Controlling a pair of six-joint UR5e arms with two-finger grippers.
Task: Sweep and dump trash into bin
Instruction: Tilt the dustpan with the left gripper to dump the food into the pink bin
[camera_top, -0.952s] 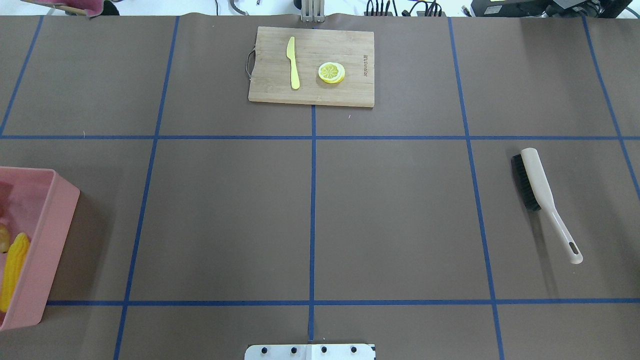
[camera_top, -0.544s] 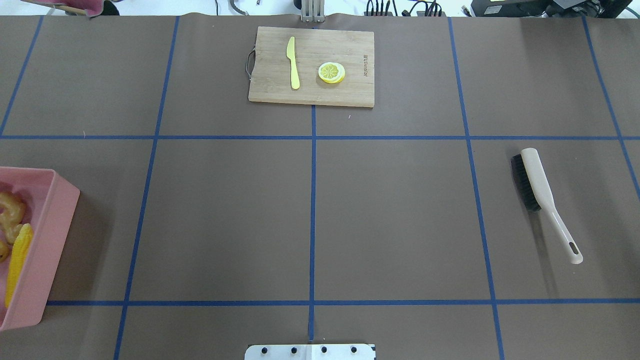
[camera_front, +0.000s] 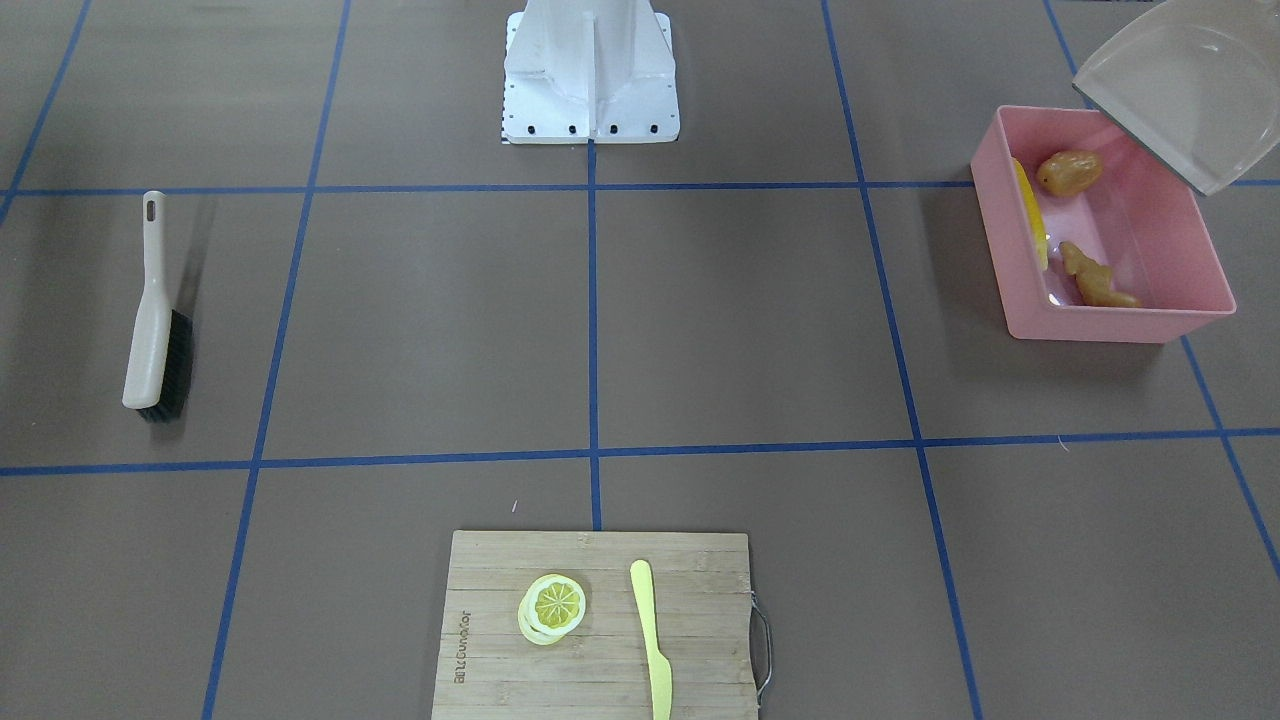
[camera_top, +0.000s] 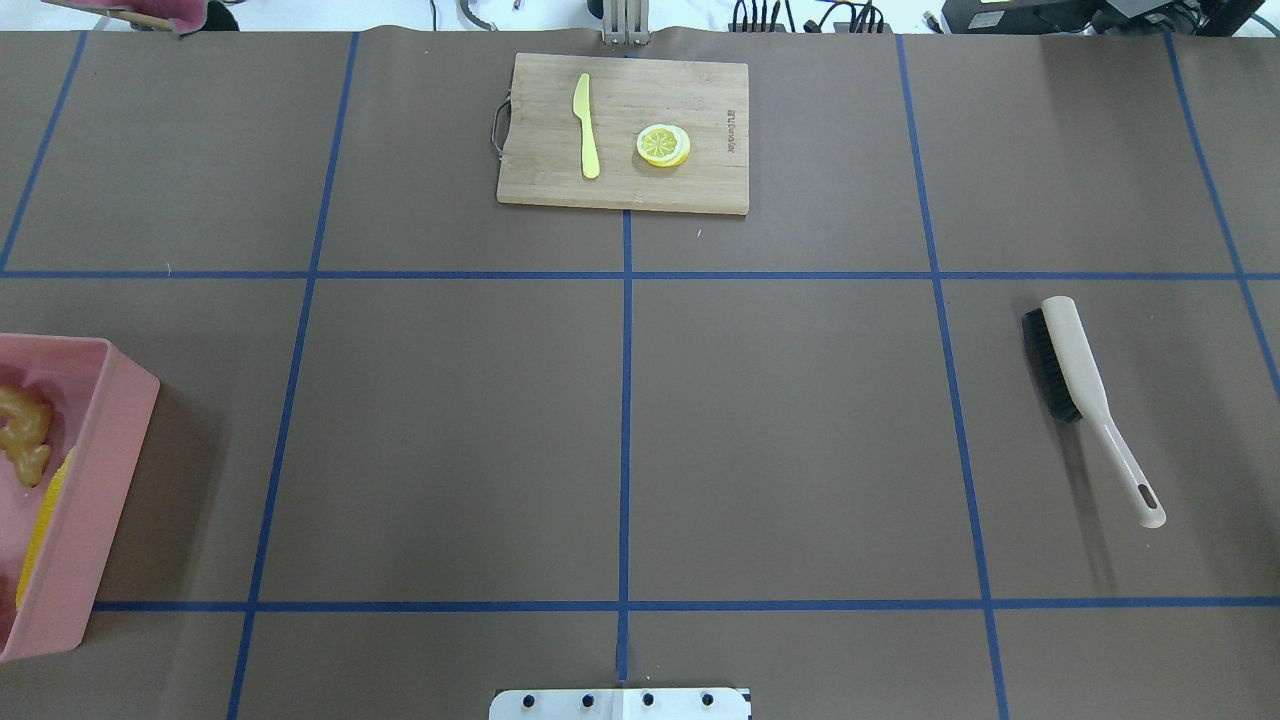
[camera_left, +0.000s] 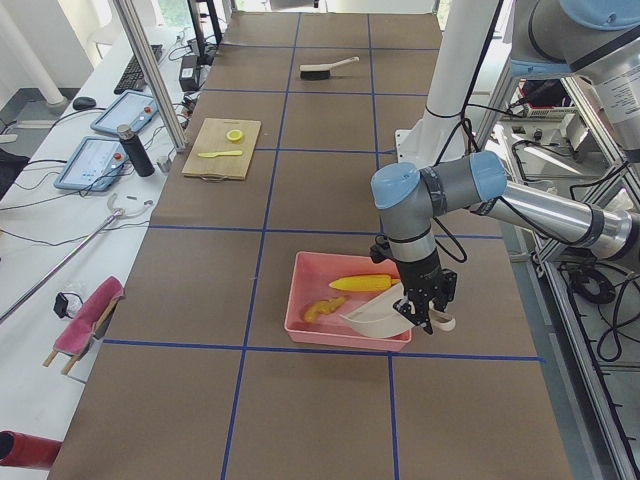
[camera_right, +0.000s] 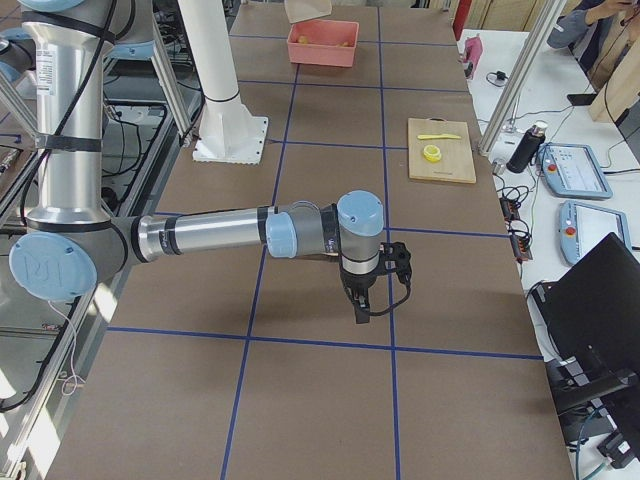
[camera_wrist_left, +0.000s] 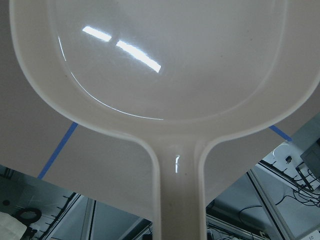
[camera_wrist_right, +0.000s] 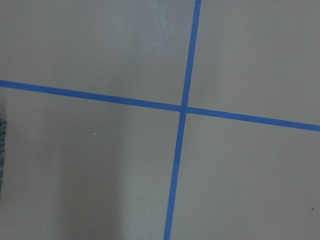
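Since all three pieces of trash lie inside the bin (camera_front: 1120, 326), I log them there: the corn cob (camera_front: 1030, 215) runs along the wall facing the middle of the bench (camera_front: 740, 330). The potato (camera_front: 1068, 172) sits at the end nearer the robot's base. The ginger root (camera_front: 1095, 280) sits at the opposite end, close to the front wall. The pink bin stands on the robot's left side of the bench.

The dustpan (camera_front: 1175, 90) hangs in the air, tilted, over the bin's corner on the robot's side. In the left wrist view its hollow shows nothing inside, and its handle runs down toward the camera. It sits at the left hand (camera_left: 428, 318), with the fingers closed on the handle.

The right hand (camera_right: 358, 308) points down over bare bench beside a crossing of blue tape lines; it is empty, but whether it is released or clenched I cannot tell.

The brush (camera_front: 155, 320) lies flat on the robot's right side, apart from both arms. On the cutting board (camera_front: 490, 640) at the operators' edge, the lemon slice (camera_front: 553, 606) and the plastic knife (camera_front: 652, 640) lie side by side, not touching.
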